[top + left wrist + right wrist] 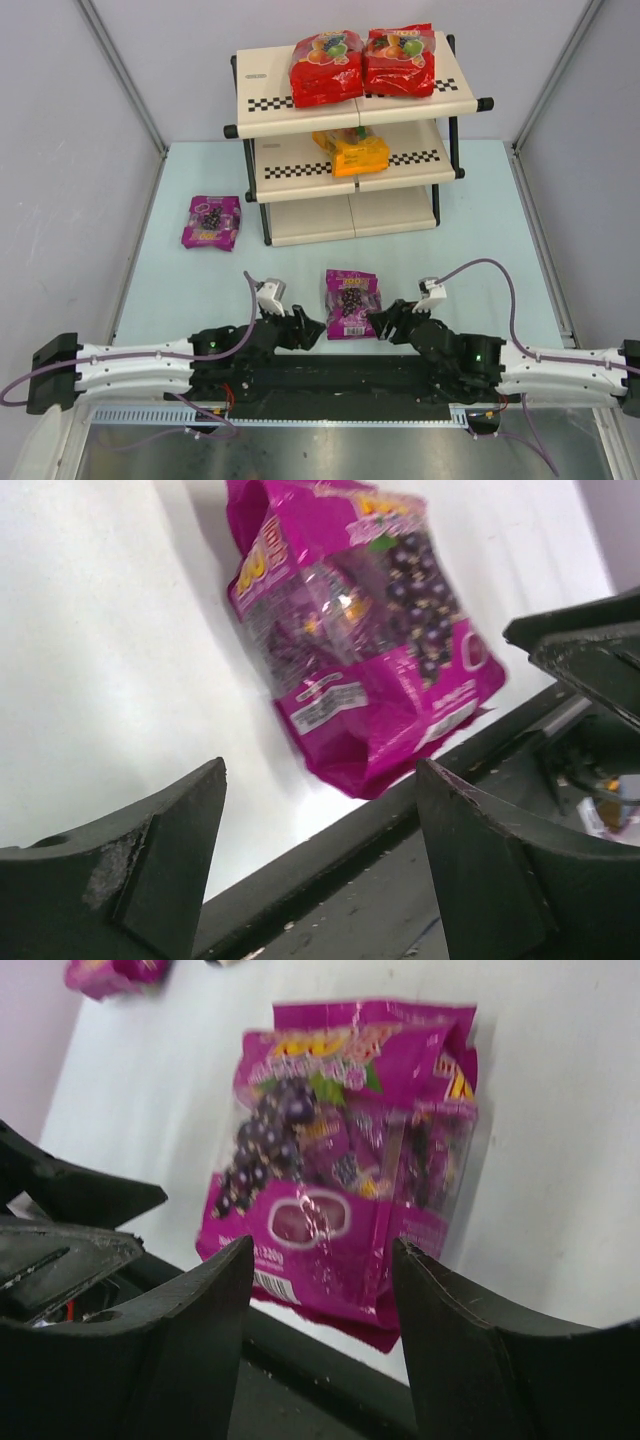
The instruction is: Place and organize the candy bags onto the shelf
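My left jaws: spread, empty, just left of a purple bag (352, 303).
My right jaws: spread, empty, just right of it.
On the tabletop (480, 250): that bag; second purple bag (211, 222) far left.
On the shelf (270, 90): two red bags (327, 67) top tier, orange bag (352, 150) middle tier.

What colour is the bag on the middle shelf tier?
The bag is orange-yellow; best seen in top external view.
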`<state>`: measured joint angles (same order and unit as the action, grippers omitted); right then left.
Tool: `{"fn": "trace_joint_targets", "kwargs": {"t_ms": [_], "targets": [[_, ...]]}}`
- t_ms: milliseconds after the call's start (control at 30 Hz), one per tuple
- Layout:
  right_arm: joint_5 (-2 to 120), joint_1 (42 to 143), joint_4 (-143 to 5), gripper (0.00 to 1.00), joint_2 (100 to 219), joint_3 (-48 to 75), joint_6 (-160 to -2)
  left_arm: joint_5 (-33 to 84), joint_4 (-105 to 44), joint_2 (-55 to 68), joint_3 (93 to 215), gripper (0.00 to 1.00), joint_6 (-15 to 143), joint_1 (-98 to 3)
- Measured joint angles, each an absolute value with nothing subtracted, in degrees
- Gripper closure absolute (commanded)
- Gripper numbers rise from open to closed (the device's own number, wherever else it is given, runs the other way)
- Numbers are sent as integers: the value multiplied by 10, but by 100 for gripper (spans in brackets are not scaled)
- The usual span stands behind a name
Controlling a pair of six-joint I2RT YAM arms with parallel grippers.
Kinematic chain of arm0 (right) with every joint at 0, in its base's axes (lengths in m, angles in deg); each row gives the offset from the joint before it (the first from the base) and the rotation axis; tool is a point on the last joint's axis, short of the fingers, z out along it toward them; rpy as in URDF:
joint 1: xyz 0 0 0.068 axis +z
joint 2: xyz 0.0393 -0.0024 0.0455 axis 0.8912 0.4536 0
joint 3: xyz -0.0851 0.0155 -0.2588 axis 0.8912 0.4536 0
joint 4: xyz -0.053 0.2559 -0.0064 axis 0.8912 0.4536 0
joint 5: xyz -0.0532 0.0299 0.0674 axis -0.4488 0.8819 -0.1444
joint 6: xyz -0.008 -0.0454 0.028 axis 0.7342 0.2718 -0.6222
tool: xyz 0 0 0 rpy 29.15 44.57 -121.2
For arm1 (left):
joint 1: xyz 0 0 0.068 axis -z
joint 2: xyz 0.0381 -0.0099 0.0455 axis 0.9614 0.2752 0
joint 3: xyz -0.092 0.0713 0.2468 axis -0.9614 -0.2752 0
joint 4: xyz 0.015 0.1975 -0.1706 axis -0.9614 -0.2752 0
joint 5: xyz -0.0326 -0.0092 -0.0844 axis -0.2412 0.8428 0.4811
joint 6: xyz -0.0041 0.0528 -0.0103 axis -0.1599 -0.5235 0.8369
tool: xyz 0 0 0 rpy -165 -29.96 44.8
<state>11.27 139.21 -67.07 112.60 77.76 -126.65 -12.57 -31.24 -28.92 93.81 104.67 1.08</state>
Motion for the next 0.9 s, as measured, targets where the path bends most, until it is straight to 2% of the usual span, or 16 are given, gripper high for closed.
{"fn": "trace_joint_targets", "kwargs": {"t_ms": [267,333,367,433,567,667,767,900], "targets": [[110,1418,-697,48,1246,782,-1346,-125,-301,-235,949,20,1041,11],[110,1419,-710,62,1267,783,-1366,-126,-299,-238,952,20,1041,11],[110,1419,-716,79,1275,783,-1373,-126,-299,-243,952,20,1041,11],[110,1420,-731,99,1284,787,-1378,-127,-300,-254,952,20,1041,12],[110,1419,-748,100,1256,796,-1361,-133,-304,-289,952,20,1041,12],[103,1421,-669,100,1197,766,-1322,-140,-309,-313,952,21,1042,12],[84,1420,-544,100,1168,682,-1277,-143,-320,-329,951,21,1043,12],[68,1395,-370,100,1204,503,-1220,-147,-339,-337,949,21,1043,12]]}}
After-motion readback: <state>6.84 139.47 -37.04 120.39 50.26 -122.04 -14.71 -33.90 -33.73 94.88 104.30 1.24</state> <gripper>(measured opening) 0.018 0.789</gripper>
